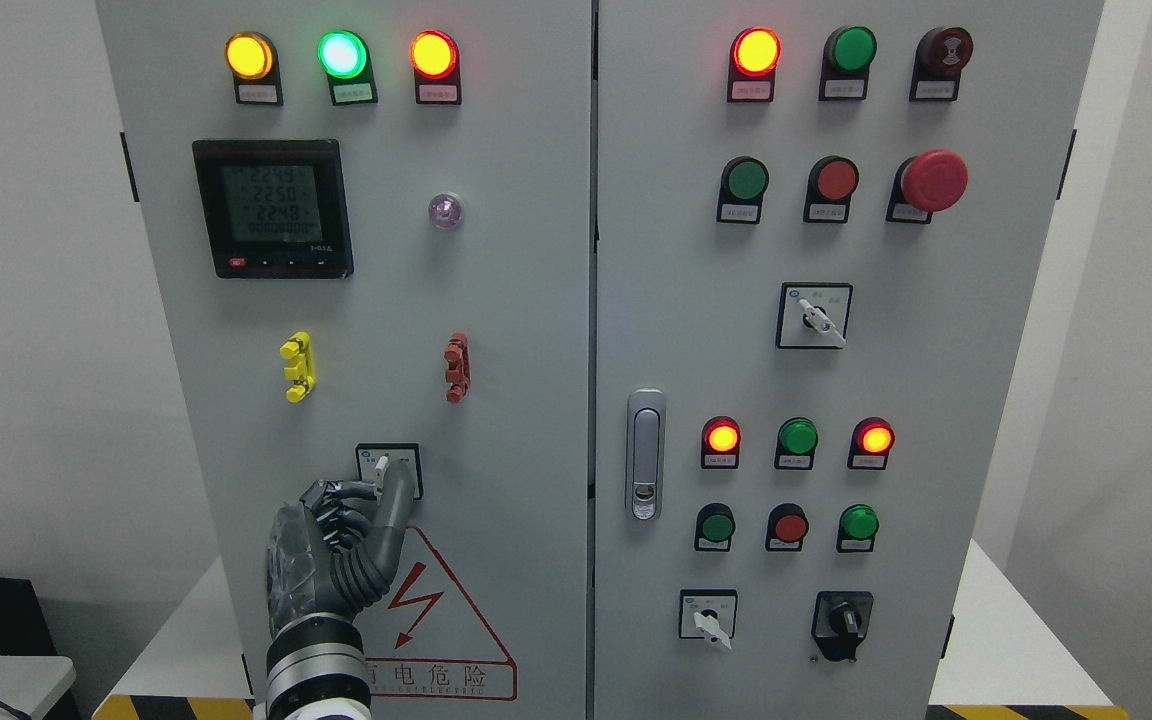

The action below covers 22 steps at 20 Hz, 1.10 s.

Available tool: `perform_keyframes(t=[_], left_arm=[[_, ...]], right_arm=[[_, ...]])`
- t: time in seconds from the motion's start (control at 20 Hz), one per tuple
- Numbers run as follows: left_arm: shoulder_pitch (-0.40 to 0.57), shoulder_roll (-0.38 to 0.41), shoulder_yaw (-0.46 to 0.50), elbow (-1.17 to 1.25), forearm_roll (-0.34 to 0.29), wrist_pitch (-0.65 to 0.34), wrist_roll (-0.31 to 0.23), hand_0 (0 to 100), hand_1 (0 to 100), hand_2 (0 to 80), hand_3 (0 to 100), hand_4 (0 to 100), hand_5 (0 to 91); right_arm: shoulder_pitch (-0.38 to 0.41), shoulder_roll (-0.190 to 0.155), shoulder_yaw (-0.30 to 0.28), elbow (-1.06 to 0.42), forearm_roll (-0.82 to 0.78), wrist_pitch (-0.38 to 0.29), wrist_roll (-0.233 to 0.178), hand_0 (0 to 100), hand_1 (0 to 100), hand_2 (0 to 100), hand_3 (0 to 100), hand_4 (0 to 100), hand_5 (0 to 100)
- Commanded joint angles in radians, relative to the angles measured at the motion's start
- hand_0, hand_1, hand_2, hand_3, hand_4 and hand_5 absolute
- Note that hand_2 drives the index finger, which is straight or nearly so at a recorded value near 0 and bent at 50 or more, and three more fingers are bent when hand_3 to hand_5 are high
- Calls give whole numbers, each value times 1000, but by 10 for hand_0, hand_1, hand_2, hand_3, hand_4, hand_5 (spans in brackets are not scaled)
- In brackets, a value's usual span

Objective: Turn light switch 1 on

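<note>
A small rotary switch with a white lever sits on a square plate low on the left cabinet door. My left hand reaches up from the bottom edge. Its fingers are curled, and their tips press against the switch's lever from the right and below. The lever points up and slightly left. The right hand does not show.
Above the switch are a yellow clip, a red clip, a black meter and three lit lamps. The right door carries buttons, lamps, a latch handle, a red emergency stop and more rotary switches.
</note>
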Motion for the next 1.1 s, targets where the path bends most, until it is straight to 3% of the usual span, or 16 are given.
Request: perform_keyframes(t=[0.0,1.05], left_arm=[[-2,1,-1,0,0,12,-1,257,382,519,897,937,886],[-14,1,-3,4,-3,26,-4,338,342,524,907,937,885]], right_arm=[[1,-1,17,0,-25,1,0,120,389,0,0,0,0],[-1,-1,17,0,-25,-1,0,120,389,0,0,0,0]])
